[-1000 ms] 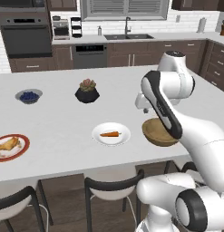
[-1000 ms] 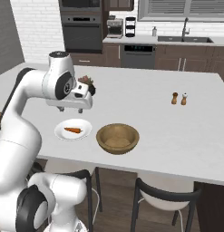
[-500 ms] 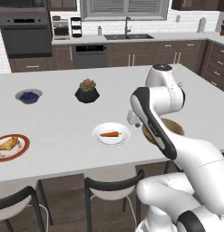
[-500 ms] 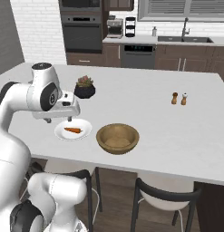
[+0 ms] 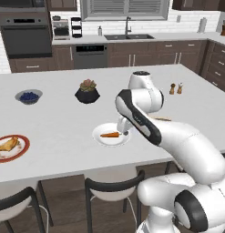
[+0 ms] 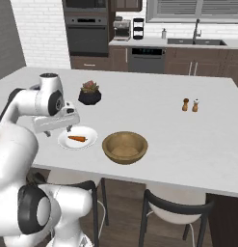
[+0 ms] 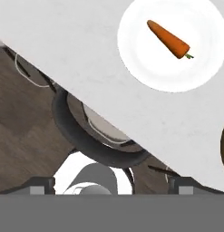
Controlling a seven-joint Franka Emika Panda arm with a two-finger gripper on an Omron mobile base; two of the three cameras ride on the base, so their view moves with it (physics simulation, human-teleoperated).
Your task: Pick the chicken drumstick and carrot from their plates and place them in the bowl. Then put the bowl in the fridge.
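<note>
Matt wooden bowl (image 6: 125, 147), smooth white plate (image 6: 77, 138), marbled pale counter (image 6: 154, 112)

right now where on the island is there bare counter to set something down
Widest bare patch: right of the wooden bowl, out past the salt and pepper shakers. Another lies between the red-rimmed plate and the carrot's white plate. It is tight around that plate, where the gripper hovers.
</note>
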